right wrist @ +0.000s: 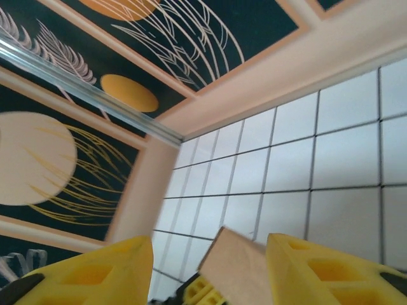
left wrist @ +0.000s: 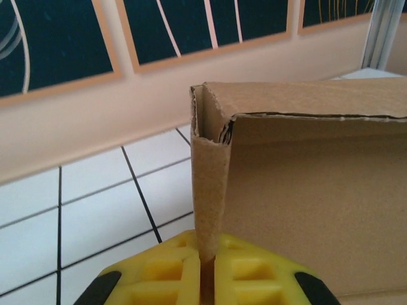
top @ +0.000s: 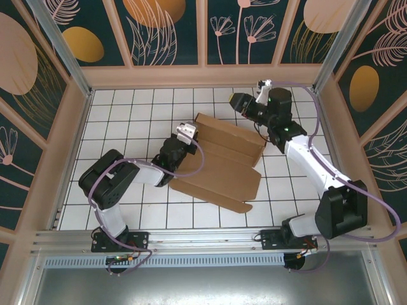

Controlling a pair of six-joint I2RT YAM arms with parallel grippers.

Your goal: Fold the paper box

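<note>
Left wrist: left claw [left wrist: 208, 264] pinches paper box [left wrist: 305, 190] wall; right claw [right wrist: 208, 244] spread.

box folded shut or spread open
Mostly spread: the box lies largely flat, one wall standing folded up, pinched in the left claw.

Black-and-white left arm [top: 137, 170] folded low, forearm reaching right toward centre, yellow-fingered left gripper [left wrist: 208, 274] clamped on an upright flap of the brown cardboard paper box [left wrist: 305, 184], right arm [top: 311, 166] bent, reaching back and left toward centre, right gripper [right wrist: 210, 273] raised, jaws apart.
</note>
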